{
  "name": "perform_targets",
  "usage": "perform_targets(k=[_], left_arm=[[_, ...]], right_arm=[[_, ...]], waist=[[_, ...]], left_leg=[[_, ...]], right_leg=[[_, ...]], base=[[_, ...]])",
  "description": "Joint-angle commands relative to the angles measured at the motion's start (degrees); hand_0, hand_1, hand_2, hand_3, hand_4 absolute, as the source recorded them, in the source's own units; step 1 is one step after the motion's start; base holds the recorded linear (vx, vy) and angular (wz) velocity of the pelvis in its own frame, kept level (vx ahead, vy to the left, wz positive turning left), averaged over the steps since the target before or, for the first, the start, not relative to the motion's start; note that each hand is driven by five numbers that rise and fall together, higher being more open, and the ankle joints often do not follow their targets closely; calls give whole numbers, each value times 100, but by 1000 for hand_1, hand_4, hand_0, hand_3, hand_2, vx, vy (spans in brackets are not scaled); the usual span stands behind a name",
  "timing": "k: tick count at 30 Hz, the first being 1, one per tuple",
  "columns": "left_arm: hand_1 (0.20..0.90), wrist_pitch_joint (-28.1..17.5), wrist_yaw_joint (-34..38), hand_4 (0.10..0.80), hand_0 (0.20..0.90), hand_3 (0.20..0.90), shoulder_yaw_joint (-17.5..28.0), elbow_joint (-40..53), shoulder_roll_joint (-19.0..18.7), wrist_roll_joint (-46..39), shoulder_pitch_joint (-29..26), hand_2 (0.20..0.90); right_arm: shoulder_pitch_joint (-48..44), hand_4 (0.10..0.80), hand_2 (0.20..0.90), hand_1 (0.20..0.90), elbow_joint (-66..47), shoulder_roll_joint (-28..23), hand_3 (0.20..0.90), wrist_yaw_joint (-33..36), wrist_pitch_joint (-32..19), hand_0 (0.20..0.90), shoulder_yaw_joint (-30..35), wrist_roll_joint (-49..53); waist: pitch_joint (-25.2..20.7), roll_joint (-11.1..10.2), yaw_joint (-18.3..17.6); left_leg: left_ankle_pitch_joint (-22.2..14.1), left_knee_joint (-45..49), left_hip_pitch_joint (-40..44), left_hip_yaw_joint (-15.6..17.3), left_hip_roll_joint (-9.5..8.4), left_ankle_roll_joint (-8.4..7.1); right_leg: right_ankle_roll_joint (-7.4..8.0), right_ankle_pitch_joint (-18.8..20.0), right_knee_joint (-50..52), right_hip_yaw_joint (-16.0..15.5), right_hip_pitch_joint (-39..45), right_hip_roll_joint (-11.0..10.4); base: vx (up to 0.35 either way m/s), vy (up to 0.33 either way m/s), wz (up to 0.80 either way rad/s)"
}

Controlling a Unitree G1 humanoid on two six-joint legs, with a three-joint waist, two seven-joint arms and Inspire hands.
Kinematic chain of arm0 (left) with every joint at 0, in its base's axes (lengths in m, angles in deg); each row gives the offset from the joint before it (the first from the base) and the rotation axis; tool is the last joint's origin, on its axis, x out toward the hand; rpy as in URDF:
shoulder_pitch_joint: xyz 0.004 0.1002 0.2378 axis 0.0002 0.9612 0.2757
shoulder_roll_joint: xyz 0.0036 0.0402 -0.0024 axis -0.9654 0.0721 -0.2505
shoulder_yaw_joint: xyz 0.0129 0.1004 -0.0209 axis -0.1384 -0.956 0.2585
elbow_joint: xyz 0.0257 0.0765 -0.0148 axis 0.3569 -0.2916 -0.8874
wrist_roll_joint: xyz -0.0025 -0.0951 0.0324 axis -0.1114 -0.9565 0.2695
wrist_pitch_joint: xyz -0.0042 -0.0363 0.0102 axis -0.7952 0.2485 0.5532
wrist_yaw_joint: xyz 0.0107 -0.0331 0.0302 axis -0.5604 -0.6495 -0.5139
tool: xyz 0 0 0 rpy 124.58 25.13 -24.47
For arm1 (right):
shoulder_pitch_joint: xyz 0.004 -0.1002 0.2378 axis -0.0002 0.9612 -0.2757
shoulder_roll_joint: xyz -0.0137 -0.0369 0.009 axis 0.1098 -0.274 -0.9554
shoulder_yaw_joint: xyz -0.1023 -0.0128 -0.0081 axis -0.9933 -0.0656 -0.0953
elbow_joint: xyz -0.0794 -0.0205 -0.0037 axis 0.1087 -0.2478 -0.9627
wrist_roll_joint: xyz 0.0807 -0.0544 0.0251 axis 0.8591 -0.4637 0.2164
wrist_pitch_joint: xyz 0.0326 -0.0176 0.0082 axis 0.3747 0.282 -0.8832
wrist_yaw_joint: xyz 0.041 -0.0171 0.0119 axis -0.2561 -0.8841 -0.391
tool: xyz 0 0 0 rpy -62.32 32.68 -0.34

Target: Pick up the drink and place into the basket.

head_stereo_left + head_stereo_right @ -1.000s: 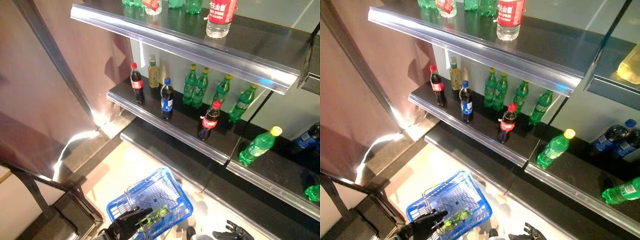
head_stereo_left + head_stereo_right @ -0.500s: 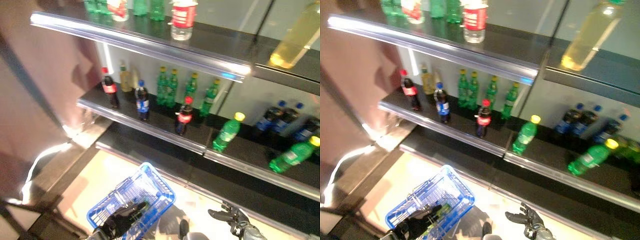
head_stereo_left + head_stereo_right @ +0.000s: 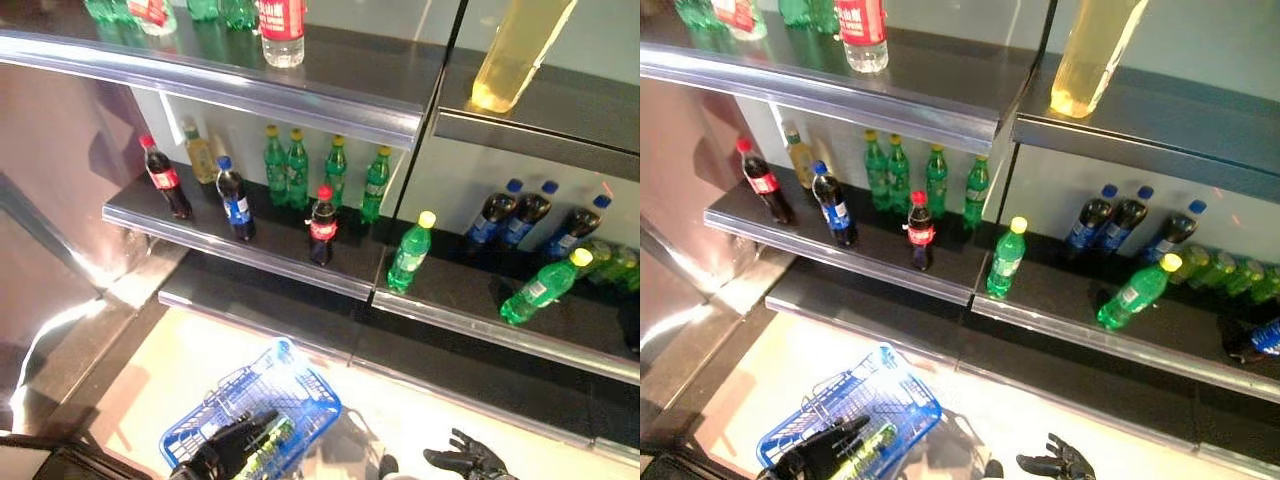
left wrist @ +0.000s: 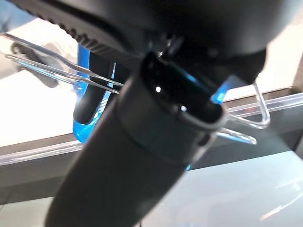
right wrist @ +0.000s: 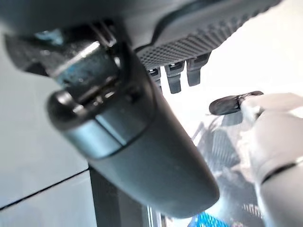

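A blue wire basket [image 3: 308, 388] hangs low in front of the shelves, with a green bottle [image 3: 270, 442] lying in it. My left hand [image 3: 225, 458] is at its near rim. In the left wrist view a finger hooks under the metal handles [image 4: 47, 71], so this hand is shut on the handle. My right hand [image 3: 466, 462] hovers at the bottom edge, right of the basket, fingers spread and holding nothing. On the middle shelf stand cola bottles [image 3: 321, 226], a blue-capped dark bottle [image 3: 235, 199] and several green bottles [image 3: 290, 168]. A yellow-capped green bottle [image 3: 409, 255] stands on the lower right shelf.
The metal shelf edge [image 3: 250, 260] juts out above the basket. A tilted green bottle [image 3: 540, 285] and dark blue-capped bottles [image 3: 505, 212] sit on the right shelf. Up top are a red-labelled bottle [image 3: 280, 25] and a large yellow bottle [image 3: 515, 50]. Pale floor [image 3: 160, 370] lies below.
The camera has swung to the right, so the whole picture shifted left and the right shelf section came into view. The basket stays in my left hand; my right hand stays low.
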Motion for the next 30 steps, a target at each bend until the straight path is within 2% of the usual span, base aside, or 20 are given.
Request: perform_targets(k=[1, 11, 15, 20, 26, 30], left_arm=[[300, -100, -501, 100, 300, 200, 22, 263, -76, -21, -239, 300], [300, -560, -94, 100, 300, 200, 338, -126, -193, 113, -202, 300], [300, -583, -147, 100, 300, 200, 383, -97, -218, 73, -174, 300], [300, -479, -337, 100, 300, 200, 392, -53, -246, 19, -72, 300], [300, -353, -317, 100, 300, 200, 16, 314, -133, -323, -349, 300], [300, -376, -258, 100, 300, 200, -159, 468, -142, -595, -633, 300]], right_arm=[[-155, 800, 900, 900, 81, -216, 900, 75, -84, 900, 122, -30], [-84, 800, 900, 900, 90, -203, 900, 23, -154, 900, 91, -74], [-81, 800, 900, 900, 69, -243, 900, 0, -96, 900, 77, -98], [-30, 800, 900, 900, 120, -290, 900, -1, -50, 900, 41, -332], [-312, 800, 900, 900, 21, -367, 900, 195, 34, 900, -228, -293], [-659, 800, 900, 900, -31, -457, 900, 306, -22, 900, -427, -411]], waist=[[-61, 49, 72], [-193, 113, 13], [-201, 121, 1], [-180, 120, -16], [182, 176, 20], [589, 223, 9]], left_leg=[[7, 403, -355, -90, -109, 334], [107, -110, 37, -125, -163, 296], [92, -110, 76, -89, -141, 290], [113, -110, 82, -52, -67, 257], [424, -110, -647, -77, 116, 115], [597, -110, -1154, -90, 120, 55]], right_leg=[[304, -216, 540, 136, -11, -442], [326, -290, 540, -115, 173, -488], [305, -302, 521, -115, 186, -467], [240, -262, 399, -77, 203, -329], [180, 60, 143, -74, -435, -255], [131, 287, -12, -49, -908, -173]], base=[[6, 50, 19], [23, 43, 10], [0, 0, 0], [82, -26, 0], [-145, -42, -1], [-328, -4, 4]])
